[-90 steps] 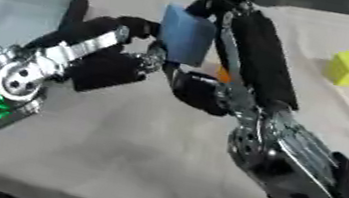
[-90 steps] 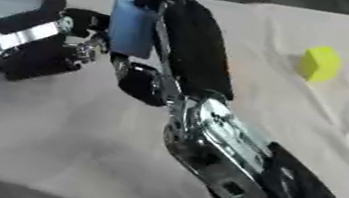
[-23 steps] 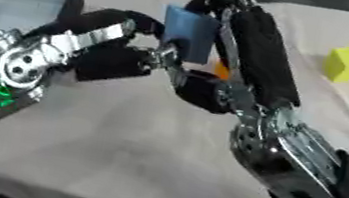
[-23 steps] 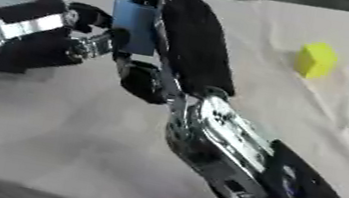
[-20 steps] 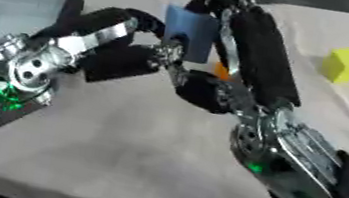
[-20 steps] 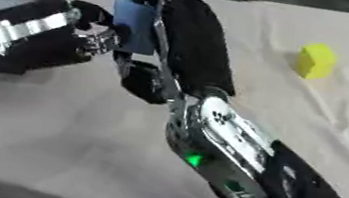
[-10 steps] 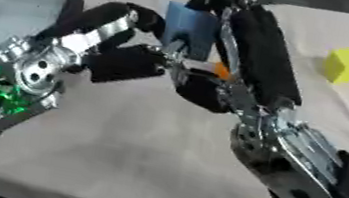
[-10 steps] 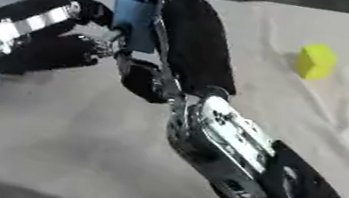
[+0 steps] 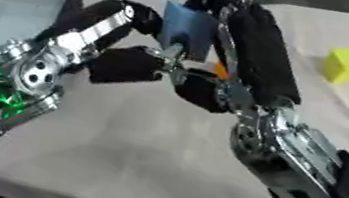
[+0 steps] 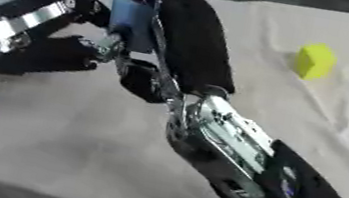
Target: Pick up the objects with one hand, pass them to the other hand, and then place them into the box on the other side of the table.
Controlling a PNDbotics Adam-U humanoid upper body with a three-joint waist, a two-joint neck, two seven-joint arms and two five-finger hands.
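Fingers [image 9: 143,17] of both hands touch blue block [image 9: 186,28].

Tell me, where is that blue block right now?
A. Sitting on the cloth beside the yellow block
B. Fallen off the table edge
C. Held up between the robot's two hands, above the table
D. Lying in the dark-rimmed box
C: the blue block is up off the cloth, with the right hand curled round it and the left hand meeting it from the other side.
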